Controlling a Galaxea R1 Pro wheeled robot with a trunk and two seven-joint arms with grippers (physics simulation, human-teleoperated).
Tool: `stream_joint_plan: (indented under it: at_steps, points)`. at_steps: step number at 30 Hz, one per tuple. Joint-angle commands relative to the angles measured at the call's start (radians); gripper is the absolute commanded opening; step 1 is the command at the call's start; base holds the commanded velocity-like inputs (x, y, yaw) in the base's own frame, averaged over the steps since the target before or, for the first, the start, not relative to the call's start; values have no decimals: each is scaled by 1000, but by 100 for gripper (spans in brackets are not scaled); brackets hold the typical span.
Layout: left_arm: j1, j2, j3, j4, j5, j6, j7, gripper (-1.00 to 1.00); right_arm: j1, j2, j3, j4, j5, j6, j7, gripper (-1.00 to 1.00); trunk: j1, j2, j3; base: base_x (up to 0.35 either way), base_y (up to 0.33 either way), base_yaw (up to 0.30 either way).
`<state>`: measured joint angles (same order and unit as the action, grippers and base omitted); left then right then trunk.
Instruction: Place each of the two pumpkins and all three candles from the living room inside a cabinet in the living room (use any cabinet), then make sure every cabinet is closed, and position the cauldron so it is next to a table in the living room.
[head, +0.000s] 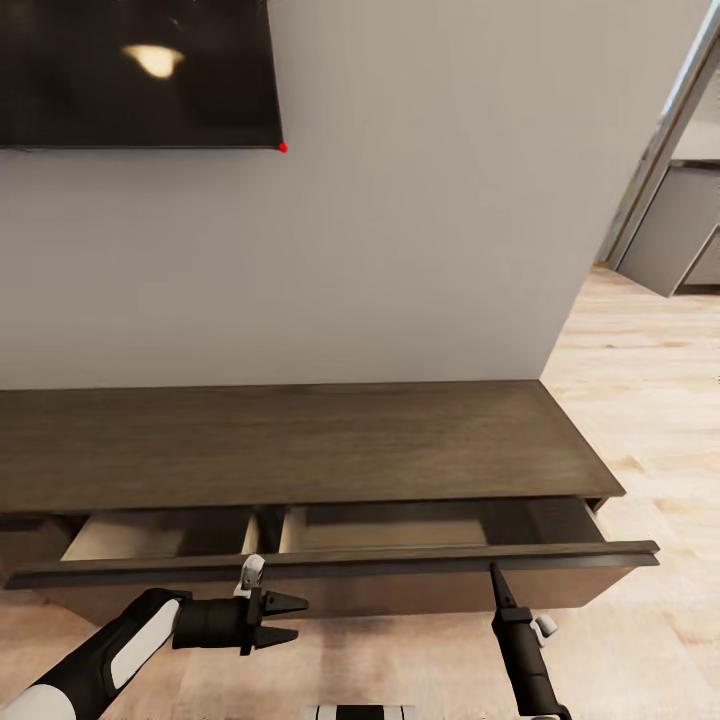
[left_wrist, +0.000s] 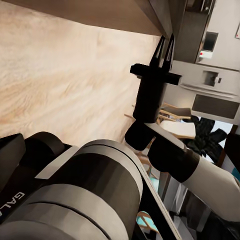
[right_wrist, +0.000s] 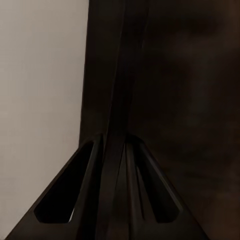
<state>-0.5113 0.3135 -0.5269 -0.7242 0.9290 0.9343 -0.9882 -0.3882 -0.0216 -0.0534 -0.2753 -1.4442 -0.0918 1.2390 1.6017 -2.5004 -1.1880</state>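
Wall: plain pale grey wall behind everything, ending at a corner on the right.
Floor: light wood-plank floor, running right and far toward a room with grey units.
Screen: glossy black flat screen mounted on the wall at far left, a small red light at its lower right corner.
Cabinet: long, low, dark brown wooden TV cabinet against the wall; its top is bare.
Drawer: wide dark brown drawer front stands pulled out toward the robot, with pale wood interior showing in two compartments; what I can see of the inside is bare.
Left arm: white and black arm, its black left gripper just near of the drawer front, pointing right, fingers a little apart and holding nothing.
Right arm: black right gripper points up at the drawer front's top edge, right of centre. In the right wrist view its two dark fingers sit on either side of the front's thin dark edge, clamped on it.
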Motion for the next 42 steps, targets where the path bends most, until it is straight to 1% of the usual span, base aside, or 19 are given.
stream_joint_plan:
  at_steps: [1,21,42]
  points:
    - [-1,1,-4,0,5,4,-1,100,1,0,7,2,1,-4,1,-100,0,0,-1,-141,0,0]
    - [-1,1,-4,0,5,5,-1,100,0,0,7,2,1,-5,1,-100,0,0,-1,-132,0,0]
    - [-1,1,-4,2,5,4,-1,100,0,0,8,3,1,-5,1,-100,0,0,-1,-89,0,0]
